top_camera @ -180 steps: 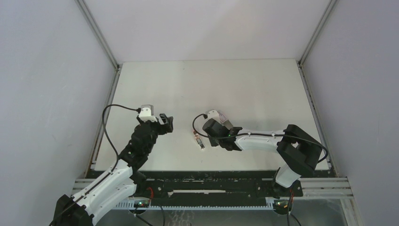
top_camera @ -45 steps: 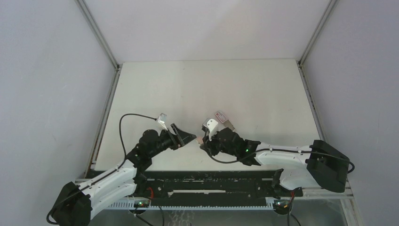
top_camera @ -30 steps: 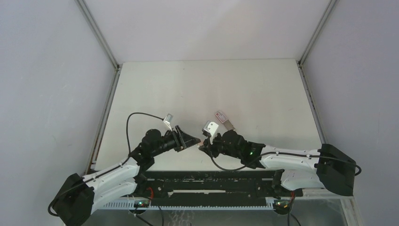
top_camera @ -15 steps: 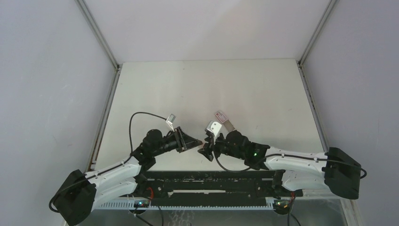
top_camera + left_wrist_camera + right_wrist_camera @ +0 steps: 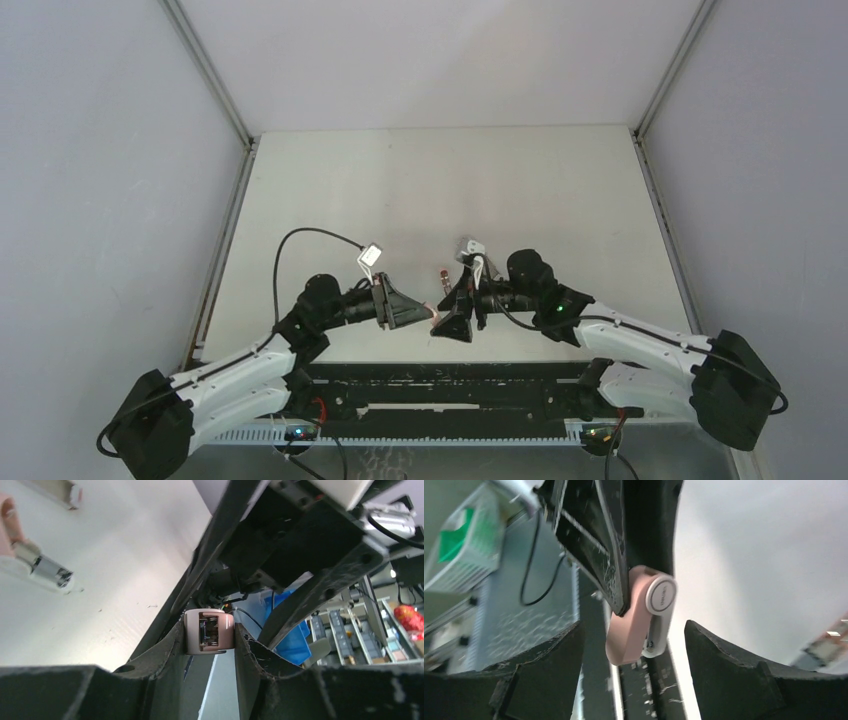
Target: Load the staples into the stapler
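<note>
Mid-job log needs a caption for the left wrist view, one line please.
Left hand shut on the pink stapler, seen end-on, with the white table at frame left.

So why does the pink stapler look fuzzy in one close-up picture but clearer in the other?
Right wrist view: the pink stapler sits very near the lens and looks soft, background smeared too. Left wrist view: it looks sharper, end-on between the left gripper's dark fingers. Top view: soft, even light on the table, faint shadows, stapler tiny.
</note>
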Robot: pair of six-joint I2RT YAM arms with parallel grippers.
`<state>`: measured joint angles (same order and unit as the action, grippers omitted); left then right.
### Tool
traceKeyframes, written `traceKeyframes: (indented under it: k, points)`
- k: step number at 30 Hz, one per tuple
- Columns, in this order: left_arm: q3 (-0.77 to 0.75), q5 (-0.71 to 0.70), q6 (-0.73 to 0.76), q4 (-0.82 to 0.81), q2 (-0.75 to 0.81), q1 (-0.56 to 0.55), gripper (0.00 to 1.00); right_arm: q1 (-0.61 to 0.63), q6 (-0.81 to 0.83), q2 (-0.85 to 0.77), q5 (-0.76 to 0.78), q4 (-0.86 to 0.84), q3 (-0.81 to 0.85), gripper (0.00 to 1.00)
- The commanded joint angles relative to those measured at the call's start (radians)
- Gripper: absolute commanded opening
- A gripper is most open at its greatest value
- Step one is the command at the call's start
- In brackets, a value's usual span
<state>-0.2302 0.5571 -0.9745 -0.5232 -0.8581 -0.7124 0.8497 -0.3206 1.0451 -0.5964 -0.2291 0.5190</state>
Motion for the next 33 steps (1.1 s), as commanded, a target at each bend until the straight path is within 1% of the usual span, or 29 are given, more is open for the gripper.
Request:
traceKeyframes:
  k: [1, 4, 6, 7, 12, 13, 14, 18, 19, 20, 21, 22, 23, 24, 25, 26, 29, 33]
  points:
    - [-0.095, 0.067, 0.09, -0.071, 0.022, -0.031, 0.09, 0.002, -0.116, 0.055, -0.253, -0.068, 0.038, 0.71]
    - [-0.105, 0.066, 0.102, -0.072, 0.023, -0.047, 0.08, 0.01, -0.125, 0.068, -0.271, -0.084, 0.039, 0.7]
    - [-0.109, 0.061, 0.105, -0.072, 0.025, -0.051, 0.08, 0.011, -0.14, 0.071, -0.281, -0.097, 0.039, 0.65]
    - [-0.111, 0.062, 0.107, -0.071, 0.024, -0.053, 0.08, 0.01, -0.143, 0.069, -0.282, -0.101, 0.039, 0.59]
    - [-0.115, 0.064, 0.118, -0.071, 0.025, -0.066, 0.07, -0.013, -0.176, 0.059, -0.268, -0.099, 0.038, 0.1]
    - [-0.116, 0.064, 0.12, -0.071, 0.025, -0.068, 0.07, -0.019, -0.185, 0.06, -0.263, -0.096, 0.039, 0.03]
    - [-0.118, 0.064, 0.121, -0.069, 0.025, -0.07, 0.07, -0.024, -0.19, 0.061, -0.26, -0.093, 0.039, 0.0]
    - [-0.126, 0.038, 0.143, -0.017, 0.029, -0.071, 0.06, -0.038, -0.188, 0.049, -0.228, -0.059, 0.039, 0.0]
    - [-0.132, 0.01, 0.154, 0.021, 0.032, -0.071, 0.04, -0.045, -0.183, 0.043, -0.219, -0.046, 0.039, 0.03]
    - [-0.147, -0.033, 0.173, 0.081, 0.035, -0.07, 0.01, -0.054, -0.176, 0.036, -0.202, -0.028, 0.04, 0.18]
    - [-0.16, -0.109, 0.191, 0.152, 0.034, -0.069, 0.0, -0.063, -0.16, 0.026, -0.173, 0.003, 0.039, 0.36]
    - [-0.173, -0.16, 0.207, 0.224, 0.03, -0.064, 0.0, -0.068, -0.128, 0.014, -0.128, 0.039, 0.04, 0.51]
    - [-0.177, -0.201, 0.211, 0.272, 0.022, -0.052, 0.0, -0.071, -0.105, 0.0, -0.076, 0.078, 0.039, 0.64]
    - [-0.169, -0.221, 0.203, 0.294, 0.013, -0.031, 0.0, -0.071, -0.079, -0.011, 0.011, 0.116, 0.039, 0.76]
    - [-0.154, -0.224, 0.188, 0.276, -0.003, -0.002, 0.0, -0.07, -0.057, -0.02, 0.076, 0.147, 0.038, 0.81]
    - [-0.134, -0.224, 0.177, 0.253, -0.013, 0.014, 0.0, -0.068, -0.044, -0.026, 0.14, 0.178, 0.037, 0.83]
    - [-0.106, -0.219, 0.186, 0.218, -0.095, 0.069, 0.0, -0.055, -0.019, -0.023, 0.341, 0.239, 0.033, 0.84]
    - [-0.125, -0.207, 0.225, 0.21, -0.226, 0.088, 0.0, -0.041, -0.033, 0.057, 0.511, 0.262, 0.043, 0.8]
